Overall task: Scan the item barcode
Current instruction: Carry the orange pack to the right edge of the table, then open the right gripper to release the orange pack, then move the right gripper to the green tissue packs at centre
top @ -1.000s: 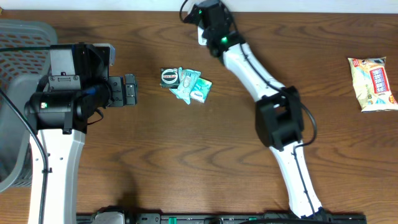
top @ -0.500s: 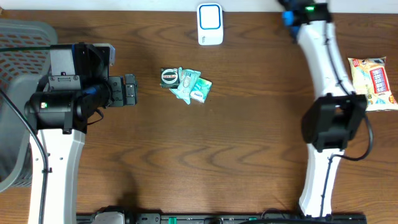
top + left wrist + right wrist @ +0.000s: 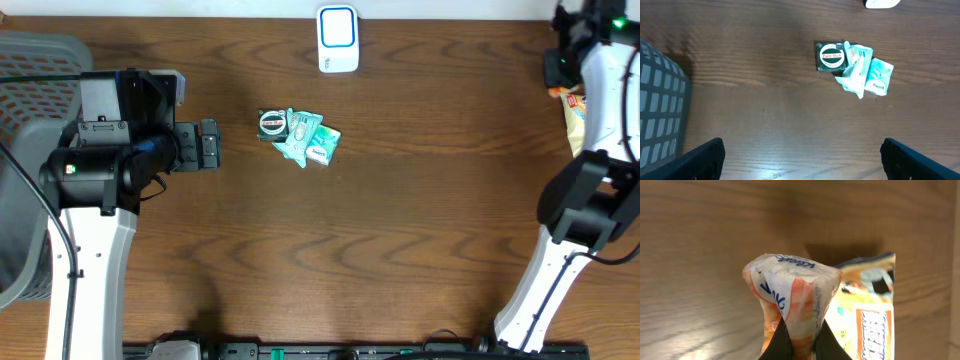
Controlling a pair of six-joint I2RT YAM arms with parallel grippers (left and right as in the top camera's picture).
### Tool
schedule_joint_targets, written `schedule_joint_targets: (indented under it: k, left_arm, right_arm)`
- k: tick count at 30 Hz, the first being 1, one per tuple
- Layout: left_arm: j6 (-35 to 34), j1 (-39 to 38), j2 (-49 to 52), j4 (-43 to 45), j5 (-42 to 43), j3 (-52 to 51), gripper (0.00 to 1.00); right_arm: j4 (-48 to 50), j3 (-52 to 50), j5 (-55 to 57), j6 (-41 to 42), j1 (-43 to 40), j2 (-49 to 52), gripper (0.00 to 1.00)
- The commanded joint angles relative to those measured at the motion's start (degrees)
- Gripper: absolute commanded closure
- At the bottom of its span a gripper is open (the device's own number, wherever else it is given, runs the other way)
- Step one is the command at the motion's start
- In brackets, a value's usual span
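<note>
My right gripper [image 3: 797,339] pinches the orange-and-white packet [image 3: 790,287] by its gathered end; it looks light, soft, crinkly and likely slippery.

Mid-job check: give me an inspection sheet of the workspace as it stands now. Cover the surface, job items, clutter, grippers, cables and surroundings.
Surface: brown wooden table; no spills or marks seen.
Job's things: white scanner at the far edge, with nothing near it; snack packet at the right end.
Clutter: small tin touching a pile of teal sachets mid-table, away from both arms.
Grippers: left gripper open and empty, pointing toward the tin; right gripper shut on a separate orange-and-white packet.
Cables: black cable running along the left arm; none seen on the tabletop.
Surroundings: grey basket at the left edge.
</note>
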Motion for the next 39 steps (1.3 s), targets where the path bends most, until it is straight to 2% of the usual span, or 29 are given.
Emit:
schedule_joint_targets:
  k: [1,4,6,7,8,9,12,16,19,21,25,28,30,33,39]
  left_arm:
    - [0.6,0.3,0.2,-0.1,-0.3,0.4,0.02]
    - [0.6,0.3,0.2,-0.1,-0.3,0.4,0.02]
    - [0.6,0.3,0.2,-0.1,-0.3,0.4,0.02]
    - [0.6,0.3,0.2,-0.1,-0.3,0.4,0.02]
    - [0.6,0.3,0.2,-0.1,-0.3,0.4,0.02]
    - [0.6,0.3,0.2,-0.1,-0.3,0.4,0.02]
    - [0.6,0.3,0.2,-0.1,-0.3,0.4,0.02]
    - [0.6,0.3,0.2,-0.1,-0.3,0.4,0.02]
    - [0.6,0.3,0.2,-0.1,-0.3,0.4,0.02]
    - [0.6,0.3,0.2,-0.1,-0.3,0.4,0.02]
    - [0.6,0.3,0.2,-0.1,-0.3,0.4,0.02]
    - [0.6,0.3,0.2,-0.1,-0.3,0.4,0.02]
    - [0.6,0.3,0.2,-0.1,-0.3,0.4,0.02]
    - [0.6,0.3,0.2,-0.1,-0.3,0.4,0.02]
    - [0.6,0.3,0.2,-0.1,-0.3,0.4,0.02]
  right_arm:
    - [0.0,-2.8,-2.3,1.9,-1.8,1.2,0.98]
    - [1.0,-6.4,-3.6,1.8,-3.2,1.2,0.96]
    - [1.7,-8.6,-5.1,1.8,-3.9,1.2,0.90]
    - [2.3,-9.7,-4.9,1.8,-4.1,1.2,0.78]
    - [2.6,-10.5,-4.7,1.8,-4.3,1.2,0.48]
    - [2.7,-10.9,-4.5,1.8,-4.5,1.2,0.39]
    - [2.7,-11.1,-3.0,1.8,-4.7,1.1,0.37]
    - [2.2,-10.9,-1.5,1.9,-4.4,0.3,0.20]
    - [2.5,-10.8,-7.3,1.8,-3.7,-1.3,0.15]
    - [3.2,-10.8,-16.3,1.9,-3.2,-3.1,0.12]
    - [4.1,-10.8,-43.5,1.9,-2.4,-6.4,0.02]
    - [4.9,-10.9,-67.4,1.9,-1.7,-7.0,0.01]
    - [5.2,-11.0,-78.6,1.8,-0.5,-6.9,0.01]
    - [4.1,-11.0,-81.9,1.9,2.3,-6.9,0.01]
    - [1.8,-11.7,-74.4,1.8,11.7,-6.6,0.01]
